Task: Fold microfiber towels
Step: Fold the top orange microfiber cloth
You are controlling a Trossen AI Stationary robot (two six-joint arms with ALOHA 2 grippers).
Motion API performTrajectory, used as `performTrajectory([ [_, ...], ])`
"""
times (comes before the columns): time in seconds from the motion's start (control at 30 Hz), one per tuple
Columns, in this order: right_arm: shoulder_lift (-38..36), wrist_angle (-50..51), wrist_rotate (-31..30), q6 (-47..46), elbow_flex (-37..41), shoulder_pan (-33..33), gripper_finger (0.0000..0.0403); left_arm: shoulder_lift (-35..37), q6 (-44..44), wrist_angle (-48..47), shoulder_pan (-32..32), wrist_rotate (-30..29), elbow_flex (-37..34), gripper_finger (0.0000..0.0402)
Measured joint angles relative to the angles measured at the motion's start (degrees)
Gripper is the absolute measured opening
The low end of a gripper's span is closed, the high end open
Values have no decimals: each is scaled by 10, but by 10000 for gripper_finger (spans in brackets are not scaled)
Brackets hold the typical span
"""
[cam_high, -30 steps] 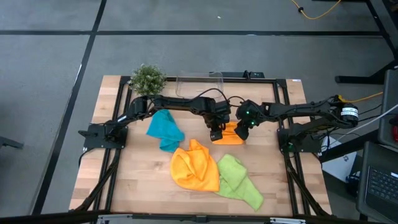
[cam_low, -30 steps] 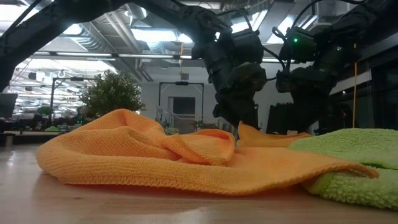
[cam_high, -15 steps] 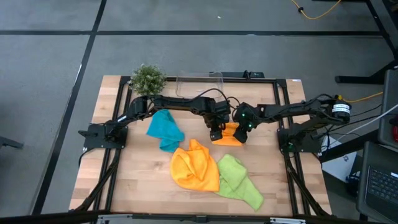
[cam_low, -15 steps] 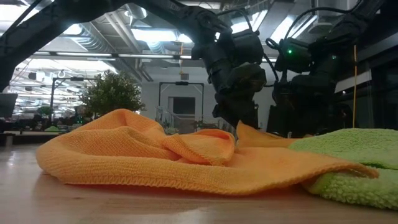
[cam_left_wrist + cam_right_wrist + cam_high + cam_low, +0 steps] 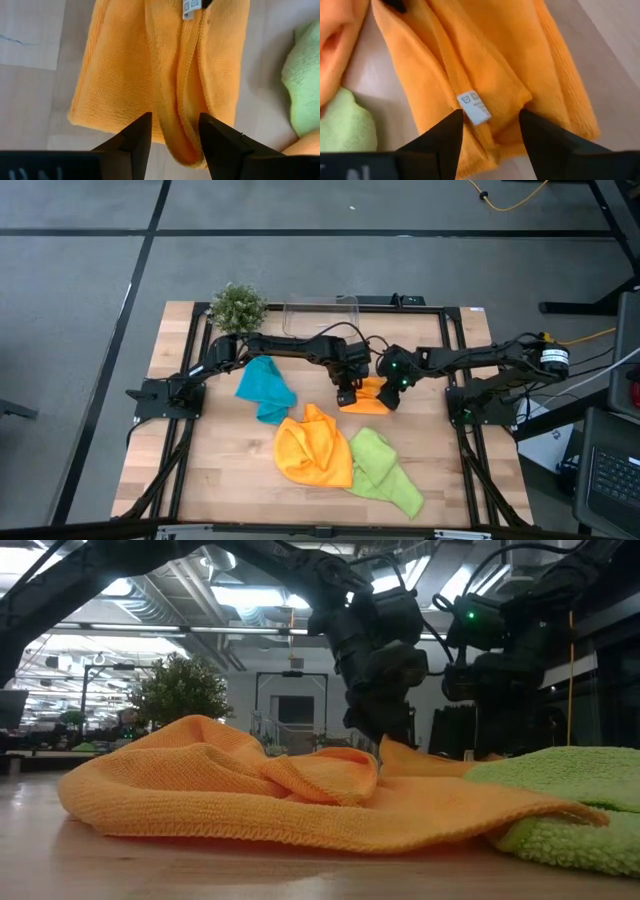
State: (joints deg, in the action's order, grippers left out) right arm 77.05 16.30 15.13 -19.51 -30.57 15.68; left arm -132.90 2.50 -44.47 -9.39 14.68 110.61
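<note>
**Two claws, one small orange towel, working from opposite ends**

While three towels lie loose on the table, all the action is over the small orange towel (image 5: 366,399) at mid-table, partly folded into a narrow strip. The left gripper (image 5: 347,393) is down at its left end, and the right gripper (image 5: 390,393) at its right end, so the strip runs from one claw to the other.

From the left wrist, the fingers (image 5: 131,142) stand parted, with a raised orange fold (image 5: 179,120) running straight away between them. The cloth sits in the gap, but I can't tell whether the tips are pinching it or merely straddling it. From the right wrist it's the mirror picture: fingers (image 5: 442,140) spread, a white care tag (image 5: 473,107) right in the gap, the fold leading off towards the other arm. Again, parted but not visibly clamped on anything.

So the key relation: each claw looks along the towel's long axis, not across it. Both are equally near, one per end. My read is that the next fold depends on both ends being gripped evenly, or the strip will skew.

Elsewhere, the teal towel (image 5: 266,389) lies crumpled on the left, the big orange towel (image 5: 312,448) sits bunched towards the front, and the green towel (image 5: 384,470) touches its right edge. None of these looks folded yet.
</note>
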Motion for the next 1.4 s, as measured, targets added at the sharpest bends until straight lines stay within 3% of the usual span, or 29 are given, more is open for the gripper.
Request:
performTrajectory([
  [0.5, 2, -22, -20, 18, 0, -17, 156, 0, -10, 6, 0, -7, 0, 152],
  [0.9, 2, -24, -35, 20, 0, -17, 131, -6, -30, 4, 1, -8, 0, 95],
  [1.03, 2, -24, -35, 18, 0, -17, 100, -11, -29, 4, 3, -10, 0, 78],
  [1.23, 1, -22, -30, -13, -1, -17, 12, -15, -30, 2, 4, -32, 0, 21],
  [1.4, 1, -3, -30, -25, -21, -17, 5, -15, -26, 0, 3, -33, 0, 7],
])
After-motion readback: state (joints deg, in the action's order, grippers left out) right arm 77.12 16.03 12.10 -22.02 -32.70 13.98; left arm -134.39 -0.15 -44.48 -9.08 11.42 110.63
